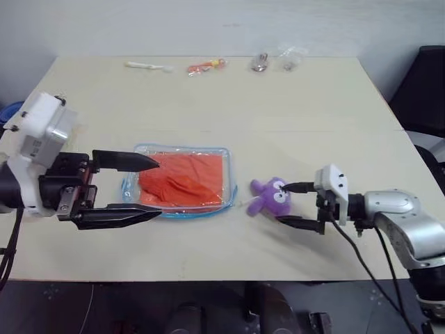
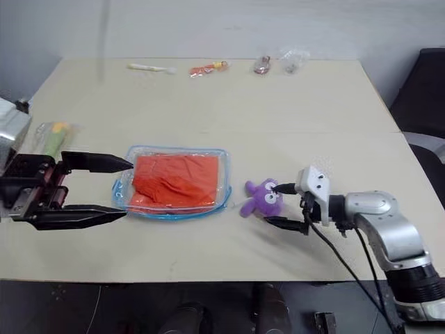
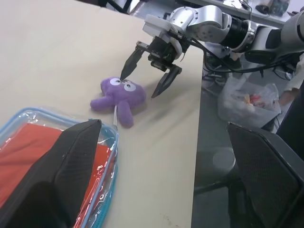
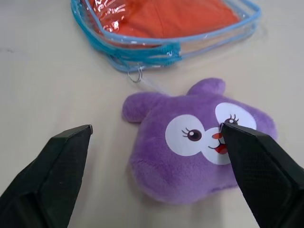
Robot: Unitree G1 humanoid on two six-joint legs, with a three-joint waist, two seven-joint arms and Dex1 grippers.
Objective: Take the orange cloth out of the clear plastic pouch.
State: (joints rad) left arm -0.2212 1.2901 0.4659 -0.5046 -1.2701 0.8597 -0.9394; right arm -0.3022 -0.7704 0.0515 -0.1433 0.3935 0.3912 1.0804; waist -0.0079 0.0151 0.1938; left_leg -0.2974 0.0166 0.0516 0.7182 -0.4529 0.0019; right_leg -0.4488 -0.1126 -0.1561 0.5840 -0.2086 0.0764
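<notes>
Crumpled orange cloth (image 1: 182, 179) fills the glossy clear plastic pouch (image 1: 227, 182) mid-frame on my matte beige table (image 1: 292, 118); my left gripper (image 1: 147, 188) gapes wide, my right gripper (image 1: 290, 203) spread beside a fuzzy purple plush (image 1: 270, 197).

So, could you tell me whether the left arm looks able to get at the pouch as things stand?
Probably yes. The left pincer is open and sits at the near end of the pouch, with nothing between them. The purple toy lies on the far side, by the right pincer.

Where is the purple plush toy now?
The purple plush toy lies on the table, just right of the clear plastic pouch, at the right gripper.
</notes>
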